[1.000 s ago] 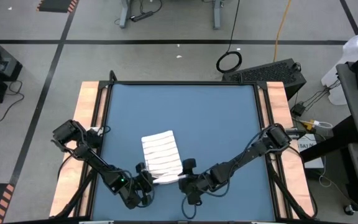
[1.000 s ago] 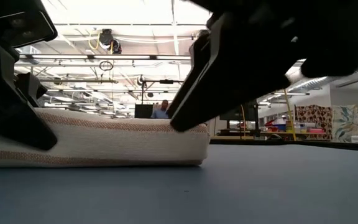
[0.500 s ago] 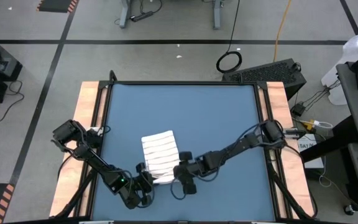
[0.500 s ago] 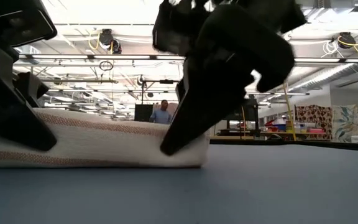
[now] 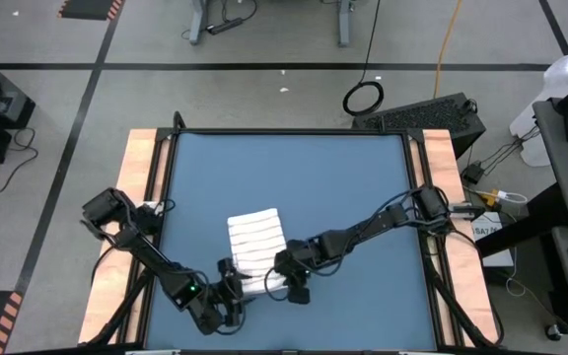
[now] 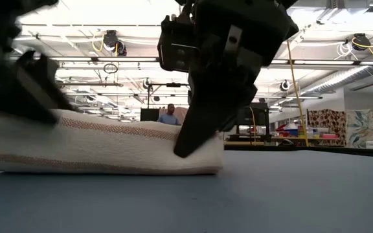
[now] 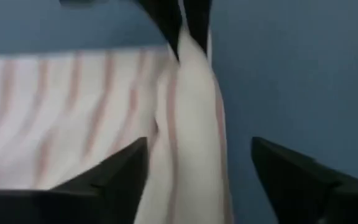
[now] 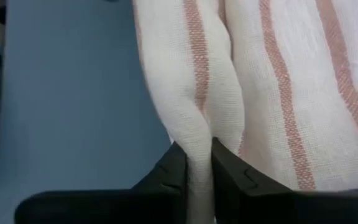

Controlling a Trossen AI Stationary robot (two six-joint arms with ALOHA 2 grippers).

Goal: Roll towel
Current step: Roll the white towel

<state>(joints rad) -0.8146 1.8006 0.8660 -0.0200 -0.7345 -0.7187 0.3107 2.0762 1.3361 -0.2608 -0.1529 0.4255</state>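
Note:
The white towel with narrow reddish stripes lies on the blue table, left of the middle. Its near end is rolled into a thick fold that rests on the tabletop. My right gripper is shut on the right end of that fold. My left gripper is open at the fold's left end, one finger on either side of it. In the left wrist view the right gripper's fingers show at the far end of the fold. My right gripper pinches a raised ridge of the rolled fold between its two fingers, at the fold's right end. It comes slanting down from the table's right side. The fold rests on the table. Whether my left gripper's open fingers touch the cloth, I cannot tell.
Bare blue tabletop stretches to the right of the towel and beyond it. Wooden rails run along the table's left and right sides. In the low view, a person stands far off in the room.
My right gripper has lowered onto the fold's right end, rolling its wrist, and has shut on the cloth. My left gripper has opened, letting go of the fold's left end. The fold's right end has shifted slightly rightward.

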